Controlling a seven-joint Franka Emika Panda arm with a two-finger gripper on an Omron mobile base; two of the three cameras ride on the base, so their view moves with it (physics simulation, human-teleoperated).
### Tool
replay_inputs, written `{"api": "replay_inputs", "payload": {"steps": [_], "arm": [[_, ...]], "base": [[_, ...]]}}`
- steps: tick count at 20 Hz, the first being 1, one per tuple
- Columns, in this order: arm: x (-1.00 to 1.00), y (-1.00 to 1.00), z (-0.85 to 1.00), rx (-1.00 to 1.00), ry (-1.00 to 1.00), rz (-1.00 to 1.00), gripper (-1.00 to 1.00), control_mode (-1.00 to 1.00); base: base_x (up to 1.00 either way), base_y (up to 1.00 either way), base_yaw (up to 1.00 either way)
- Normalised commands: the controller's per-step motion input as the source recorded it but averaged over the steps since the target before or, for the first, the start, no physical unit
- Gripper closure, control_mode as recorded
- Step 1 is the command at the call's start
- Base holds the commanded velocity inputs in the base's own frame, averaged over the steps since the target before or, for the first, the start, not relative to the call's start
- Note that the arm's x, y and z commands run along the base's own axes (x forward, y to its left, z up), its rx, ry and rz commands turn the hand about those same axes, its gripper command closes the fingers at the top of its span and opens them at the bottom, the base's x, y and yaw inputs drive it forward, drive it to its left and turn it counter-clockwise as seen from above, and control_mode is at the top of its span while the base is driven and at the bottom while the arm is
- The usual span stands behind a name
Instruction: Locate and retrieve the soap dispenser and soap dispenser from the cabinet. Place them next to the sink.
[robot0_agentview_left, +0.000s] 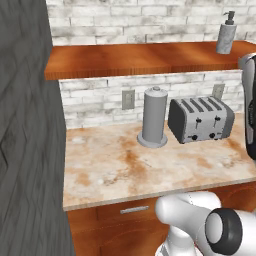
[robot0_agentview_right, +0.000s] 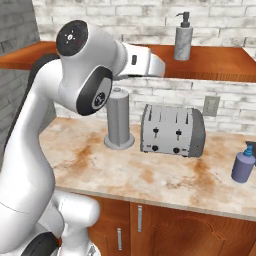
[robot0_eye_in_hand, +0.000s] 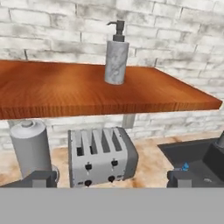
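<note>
A speckled grey soap dispenser with a black pump stands upright on the reddish-brown open shelf, the cabinet; this soap dispenser is near the shelf's right end. A blue-purple soap dispenser stands on the counter to the right of the toaster. My gripper is open, its fingertips wide apart with nothing between them. It hangs in front of the shelf and below the grey bottle, well short of it. The dark sink lies at the right.
A silver four-slot toaster and a taller plain grey cylinder stand on the marbled counter under the shelf. A tall dark grey panel closes the left side. Drawer fronts run below the counter edge.
</note>
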Motion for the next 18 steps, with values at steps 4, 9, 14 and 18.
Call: {"api": "replay_inputs", "payload": {"steps": [4,9,14,18], "arm": [[0.12,0.19,0.39,-0.20,0.00,-0.06,-1.00,-1.00],[0.38,0.03,0.07,-0.01,0.00,-0.02,-1.00,-1.00],[0.28,0.00,0.00,0.06,0.00,-0.03,-1.00,-1.00],[0.42,0.00,0.00,0.01,0.01,-0.08,-1.00,-1.00]], "base": [[0.00,0.00,0.00],[0.00,0.00,0.00],[0.00,0.00,0.00],[0.00,0.00,0.00]]}}
